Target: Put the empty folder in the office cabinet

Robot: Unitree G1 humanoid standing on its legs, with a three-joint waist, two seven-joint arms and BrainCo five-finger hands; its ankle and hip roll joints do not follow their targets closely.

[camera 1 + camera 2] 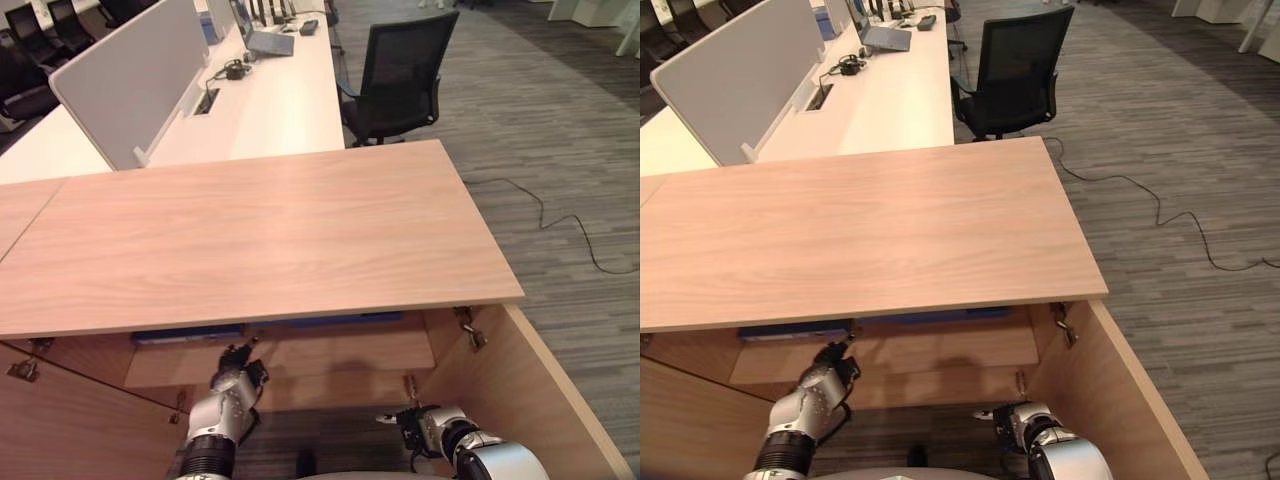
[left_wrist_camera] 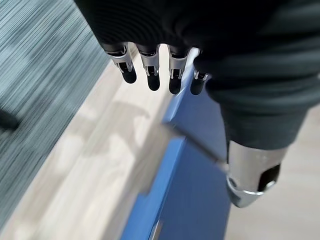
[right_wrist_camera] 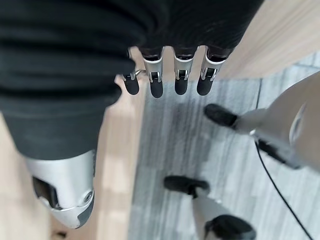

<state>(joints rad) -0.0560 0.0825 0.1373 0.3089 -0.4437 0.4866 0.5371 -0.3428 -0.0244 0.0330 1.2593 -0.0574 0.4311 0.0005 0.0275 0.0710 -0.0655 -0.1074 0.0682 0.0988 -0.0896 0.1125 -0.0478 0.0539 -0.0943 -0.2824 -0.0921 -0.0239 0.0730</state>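
The wooden office cabinet [image 1: 260, 230] stands before me with both doors swung open. A blue folder [image 1: 185, 335] lies flat on the upper shelf [image 1: 340, 352] just under the top, and a second blue folder [image 1: 335, 320] lies further right. My left hand [image 1: 238, 378] hovers at the shelf's front edge with straight fingers [image 2: 152, 80], just in front of the blue folders [image 2: 195, 200] and holding nothing. Low in the cabinet opening my right hand [image 1: 430, 425] hangs open over the carpet, its fingers [image 3: 182, 80] straight.
The right door [image 1: 560, 390] and the left door [image 1: 70, 420] stick out towards me on either side. Behind the cabinet stand white desks [image 1: 270, 100] with a grey divider [image 1: 130, 80] and a black office chair [image 1: 400, 70]. Grey carpet lies to the right.
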